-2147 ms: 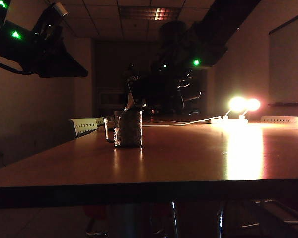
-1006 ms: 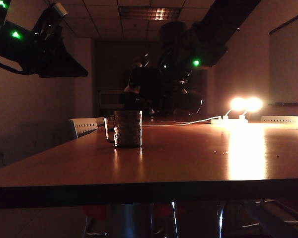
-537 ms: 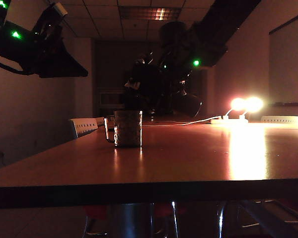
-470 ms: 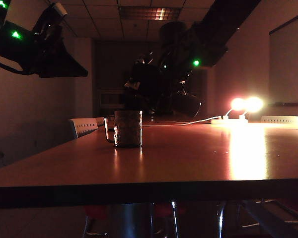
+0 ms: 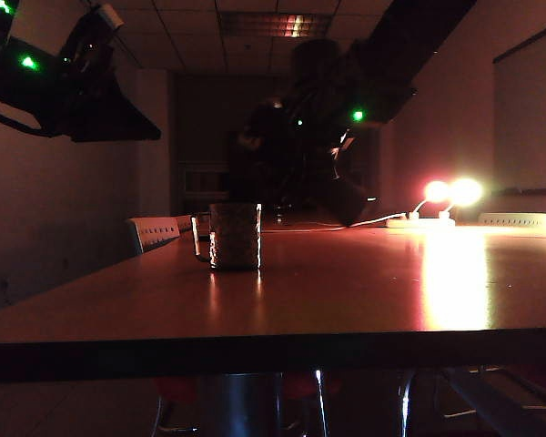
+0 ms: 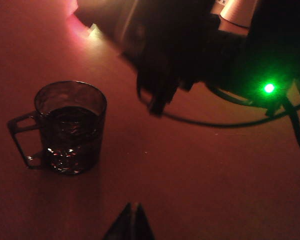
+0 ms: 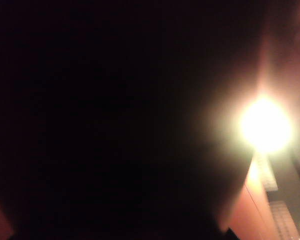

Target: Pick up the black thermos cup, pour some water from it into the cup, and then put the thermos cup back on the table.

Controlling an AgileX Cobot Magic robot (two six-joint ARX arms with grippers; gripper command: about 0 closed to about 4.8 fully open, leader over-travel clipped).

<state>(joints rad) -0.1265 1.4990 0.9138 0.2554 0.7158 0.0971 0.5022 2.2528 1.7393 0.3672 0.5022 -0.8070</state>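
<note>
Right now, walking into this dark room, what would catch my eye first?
The glaring lamps at the far right of the table, throwing a bright streak across its glossy top. Then the glass mug left of centre, holding dark liquid, with the right gripper hanging above and behind it, a black mass whose load is unclear.

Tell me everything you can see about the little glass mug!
The cup is a short, clear glass mug with a bumpy pattern low on its wall and a squarish side handle. It stands upright on the brown table, open on top, with dark liquid inside. Nothing touches it; the left gripper is nearby, apart.
</note>
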